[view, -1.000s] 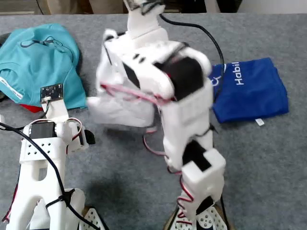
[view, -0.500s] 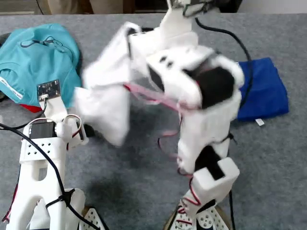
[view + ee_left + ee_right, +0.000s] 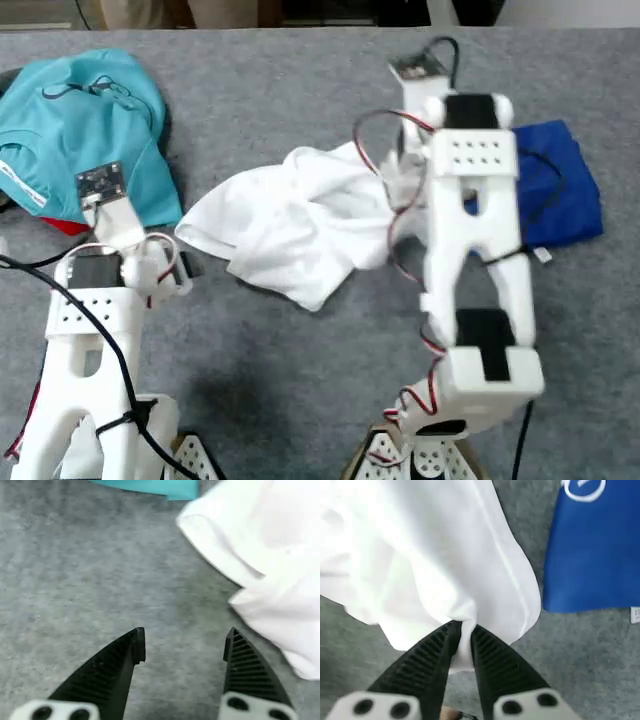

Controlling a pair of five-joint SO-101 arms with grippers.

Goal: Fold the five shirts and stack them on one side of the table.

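White shirt pinched on my right, left pincer open over grey cloth.
My right gripper (image 3: 464,627) has its fingers closed on a fold of the crumpled white shirt (image 3: 290,225), which lies mid-table between the teal shirt (image 3: 90,130) and the folded blue shirt (image 3: 560,190). My left gripper (image 3: 186,632) gapes wide, holding nothing, above the grey felt-like table (image 3: 250,380). The room past its far edge is too dark to make out.

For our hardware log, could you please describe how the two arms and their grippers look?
The left arm and right arm are white shells with rows of small holes and black servo blocks. A black cable crosses the left one; red and white wires loop beside the right. The left gripper and right gripper have black ribbed, pointed fingers.
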